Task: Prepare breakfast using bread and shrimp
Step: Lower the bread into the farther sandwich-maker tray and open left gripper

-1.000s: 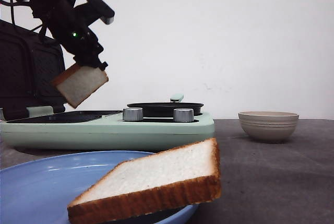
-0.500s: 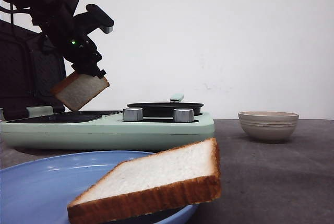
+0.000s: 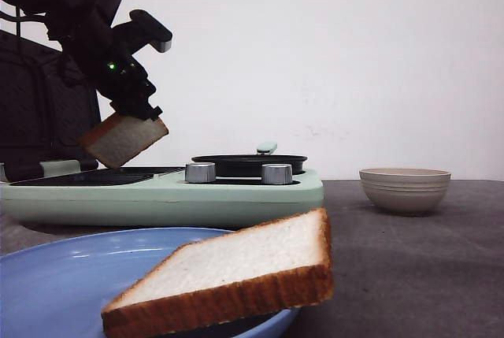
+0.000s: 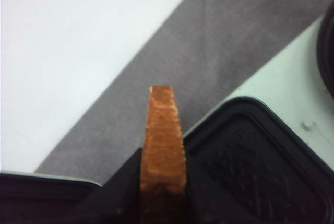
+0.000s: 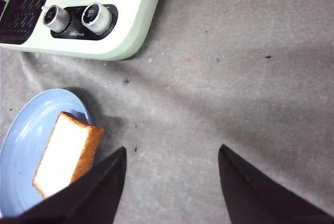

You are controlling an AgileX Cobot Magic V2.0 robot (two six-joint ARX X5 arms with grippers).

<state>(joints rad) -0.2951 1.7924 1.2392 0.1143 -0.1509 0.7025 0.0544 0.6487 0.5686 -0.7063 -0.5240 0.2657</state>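
My left gripper (image 3: 142, 109) is shut on a slice of bread (image 3: 122, 139) and holds it tilted just above the black grill plate (image 3: 94, 176) of the mint-green breakfast maker (image 3: 157, 200). In the left wrist view the bread's brown crust edge (image 4: 163, 145) is pinched between the black fingers, over the ribbed plate (image 4: 250, 166). A second bread slice (image 3: 236, 271) lies on the blue plate (image 3: 55, 275) at the front; the right wrist view shows this slice (image 5: 65, 153) too. My right gripper (image 5: 172, 153) hangs open over bare grey table. The shrimp is out of view.
The maker's open black lid (image 3: 39, 117) stands behind the left arm. A black pan (image 3: 248, 165) sits on the maker's right half, behind two silver knobs (image 3: 201, 172). A beige ribbed bowl (image 3: 405, 188) stands at the right on the grey table (image 3: 409, 275).
The left gripper has lowered the held bread slightly toward the grill plate and tipped it flatter. The right arm and the plated slice have not moved.
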